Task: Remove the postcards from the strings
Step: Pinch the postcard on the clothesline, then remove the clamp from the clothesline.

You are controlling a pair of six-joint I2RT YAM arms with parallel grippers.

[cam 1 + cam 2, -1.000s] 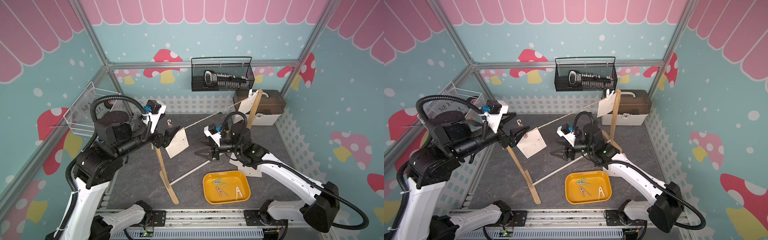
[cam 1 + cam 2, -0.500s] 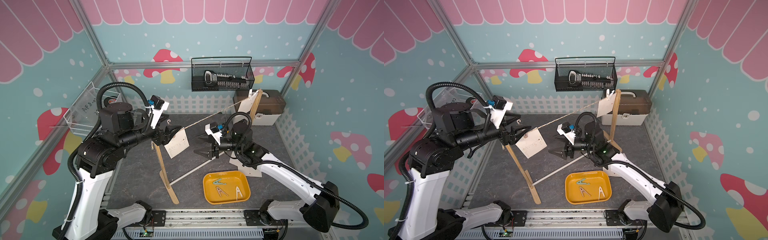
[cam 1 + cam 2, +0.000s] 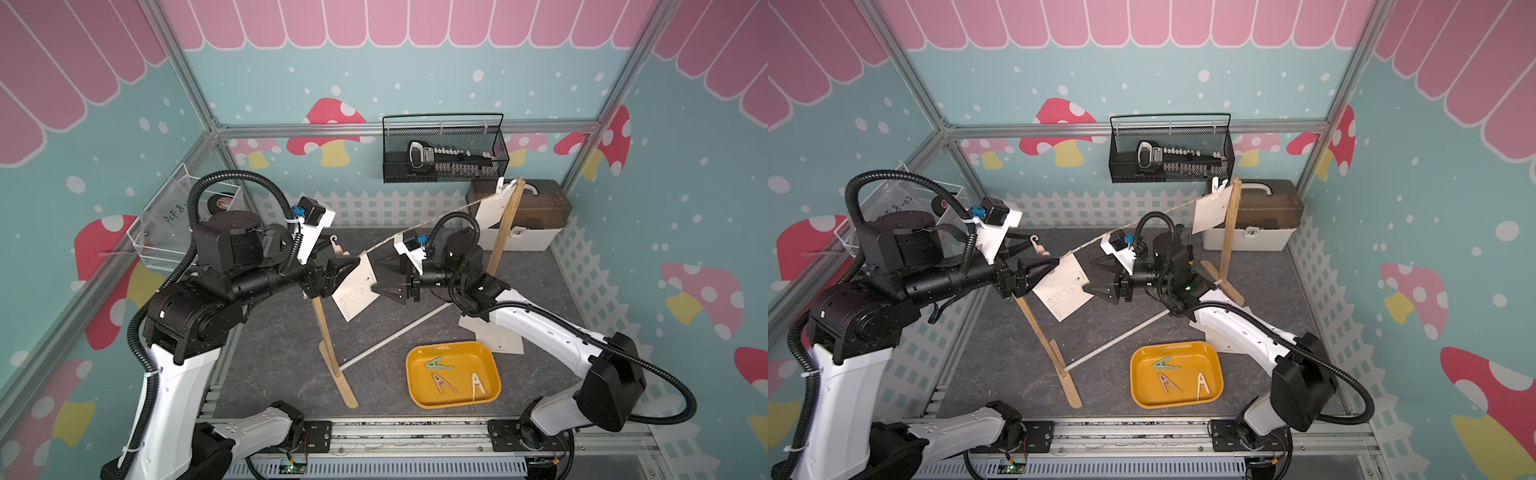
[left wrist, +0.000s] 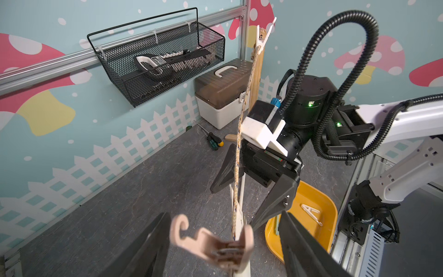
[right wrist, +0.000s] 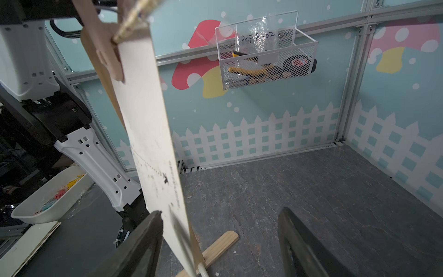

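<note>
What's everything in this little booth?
posts: two, light wood, centre
twine: one, beige, between post tops
rod: one, white, joining post feet
tray: one, yellow, front
hanging postcards: two, white, pegged to twine
loose postcards: count unclear, white, beside tray
tray clothespins: three, one green, two pale, in tray
twine clothespins: two, pink and white, opposite ends
black basket: one, back wall
white basket: one, side wall
toolbox: one, brown and white, back corner
screwdrivers: two, one green-handled, one black and yellow-handled, near toolbox
left end effector: one, black, open around pink clothespin
right end effector: one, black, open beside a hanging postcard
</note>
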